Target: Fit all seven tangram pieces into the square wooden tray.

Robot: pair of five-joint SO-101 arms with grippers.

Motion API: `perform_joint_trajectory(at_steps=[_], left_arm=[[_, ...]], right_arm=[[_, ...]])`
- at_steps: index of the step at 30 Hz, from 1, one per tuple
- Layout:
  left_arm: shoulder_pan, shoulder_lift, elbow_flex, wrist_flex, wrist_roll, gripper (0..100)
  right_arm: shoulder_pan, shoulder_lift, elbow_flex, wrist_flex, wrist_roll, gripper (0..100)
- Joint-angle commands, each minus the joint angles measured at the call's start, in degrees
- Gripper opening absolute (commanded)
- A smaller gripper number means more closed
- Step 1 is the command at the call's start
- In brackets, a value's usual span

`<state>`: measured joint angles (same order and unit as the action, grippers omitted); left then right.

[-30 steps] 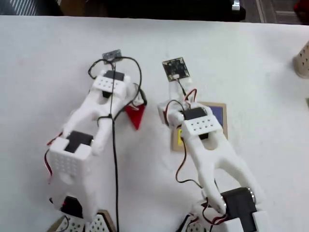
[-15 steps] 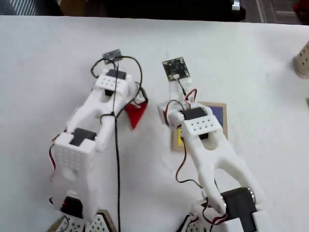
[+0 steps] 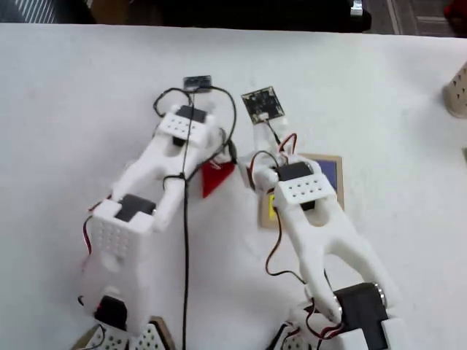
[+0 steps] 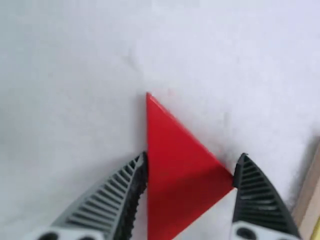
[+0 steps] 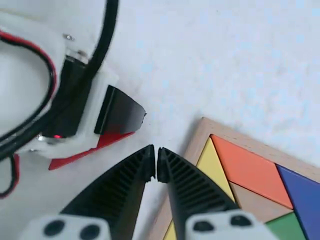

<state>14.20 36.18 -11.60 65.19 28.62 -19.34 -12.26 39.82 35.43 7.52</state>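
On the left, the left gripper (image 4: 193,159) is clamped on the red triangle (image 4: 175,165), one jaw against a straight edge and the other at the far corner. The piece lies low over the white table (image 3: 87,87), near the tray but not yet at its rim. Next to it, the right gripper (image 5: 156,155) has its jaws pinched together on nothing, its tips just beside the tray's corner. Further right sits the wooden tray (image 5: 250,145), already holding orange, yellow, blue and green pieces, with a patch of bare wood among them. I'd judge this the carrying step for the triangle. The next move calls for lifting it over the rim, turning it to match the gap, and keeping clear of the right gripper.
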Motion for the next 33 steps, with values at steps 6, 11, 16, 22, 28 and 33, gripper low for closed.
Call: perform_joint_trajectory(at_steps=[6, 11, 16, 22, 28, 33], left_arm=[[2.1, -2.5, -2.9, 1.8, -7.6, 36], [2.1, -2.2, -3.0, 2.2, -8.4, 38], [2.2, -2.1, -2.5, 2.3, -4.0, 38], [1.9, -2.0, -2.4, 3.9, 0.4, 38], [3.6, -0.7, -0.1, 4.0, 0.7, 38], [3.6, 0.0, -1.8, 6.7, 0.7, 38]], right_arm=[[-0.5, -2.4, -0.4, 0.4, 1.0, 1.8], [-0.5, -2.5, -0.4, 0.5, 1.0, 1.8], [-0.5, -2.3, -0.4, 0.5, 1.0, 1.8], [-0.5, -2.2, -0.4, 0.5, 1.0, 1.8], [-0.5, -2.4, -0.4, 0.5, 1.0, 1.8], [-0.5, -2.6, -0.4, 0.5, 1.0, 1.8]])
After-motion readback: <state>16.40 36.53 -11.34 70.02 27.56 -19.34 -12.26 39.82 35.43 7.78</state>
